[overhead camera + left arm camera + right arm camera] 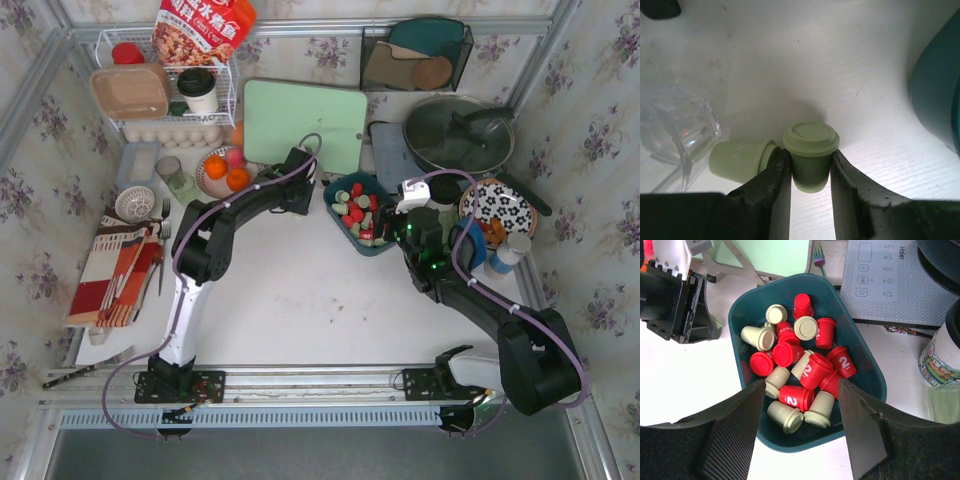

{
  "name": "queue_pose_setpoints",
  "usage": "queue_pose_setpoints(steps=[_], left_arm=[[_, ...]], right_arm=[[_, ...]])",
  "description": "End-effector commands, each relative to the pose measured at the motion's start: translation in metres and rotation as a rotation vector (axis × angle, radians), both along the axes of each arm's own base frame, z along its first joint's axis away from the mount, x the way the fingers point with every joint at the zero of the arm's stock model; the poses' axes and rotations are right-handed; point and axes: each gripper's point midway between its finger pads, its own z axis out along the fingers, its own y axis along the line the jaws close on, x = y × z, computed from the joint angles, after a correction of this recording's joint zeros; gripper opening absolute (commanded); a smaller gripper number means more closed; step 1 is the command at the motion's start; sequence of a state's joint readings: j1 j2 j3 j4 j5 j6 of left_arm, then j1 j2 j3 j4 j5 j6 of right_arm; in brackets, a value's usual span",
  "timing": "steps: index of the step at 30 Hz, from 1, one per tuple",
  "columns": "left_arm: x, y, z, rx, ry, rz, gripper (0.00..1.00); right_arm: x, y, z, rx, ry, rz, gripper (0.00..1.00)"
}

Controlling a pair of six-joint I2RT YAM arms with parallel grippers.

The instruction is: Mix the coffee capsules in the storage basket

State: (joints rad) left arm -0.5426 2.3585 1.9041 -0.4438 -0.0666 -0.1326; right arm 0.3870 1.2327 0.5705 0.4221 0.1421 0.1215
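Observation:
In the left wrist view my left gripper (809, 161) is shut on a pale green coffee capsule (810, 145) that stands upright on the white table. Both fingers press its sides. A second pale green capsule (737, 160) lies on its side just left of it. The dark teal storage basket (940, 95) shows at the right edge. In the right wrist view the storage basket (737, 335) holds several red and pale green capsules (810, 370) in a jumbled heap. My right gripper (801, 385) hangs open over the basket's near end, holding nothing.
A clear glass (680, 130) stands close to the left of the held capsule. Behind the basket lie a green cutting board (305, 125), a bowl of oranges (225, 170) and a lidded pan (458, 135). A patterned plate (500, 210) sits to the right.

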Motion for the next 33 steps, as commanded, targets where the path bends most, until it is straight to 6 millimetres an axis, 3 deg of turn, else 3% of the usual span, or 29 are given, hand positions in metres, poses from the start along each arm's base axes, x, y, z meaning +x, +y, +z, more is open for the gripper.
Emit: queue_pose_setpoints(steps=[1, 7, 12, 13, 17, 18, 24, 28, 33], left_arm=[[-0.009, 0.003, 0.006, -0.014, 0.016, 0.005, 0.24], [-0.013, -0.003, 0.031, -0.083, -0.036, -0.008, 0.24], [-0.021, -0.010, 0.069, -0.186, -0.123, -0.035, 0.24], [-0.028, -0.010, 0.068, -0.200, -0.128, -0.048, 0.24], [-0.040, -0.018, 0.098, -0.300, -0.248, -0.118, 0.24], [-0.055, -0.024, 0.117, -0.384, -0.289, -0.165, 0.24], [-0.078, -0.043, 0.146, -0.487, -0.301, -0.254, 0.24], [-0.087, -0.063, 0.152, -0.499, -0.296, -0.284, 0.25], [-0.074, -0.087, 0.134, -0.460, -0.257, -0.244, 0.26]], right_arm=[[0.006, 0.003, 0.014, 0.011, -0.049, 0.005, 0.67], [0.006, 0.002, 0.014, 0.010, -0.050, 0.001, 0.67], [0.006, 0.001, 0.014, 0.009, -0.050, -0.002, 0.67], [0.006, 0.001, 0.015, 0.010, -0.052, -0.003, 0.67], [0.006, 0.002, 0.015, 0.011, -0.051, 0.000, 0.67], [0.005, 0.003, 0.015, 0.012, -0.051, 0.009, 0.67], [0.006, 0.002, 0.014, 0.010, -0.049, 0.002, 0.68], [0.006, -0.002, 0.014, 0.010, -0.048, -0.024, 0.68], [0.005, -0.010, 0.017, 0.014, -0.061, -0.065, 0.68]])
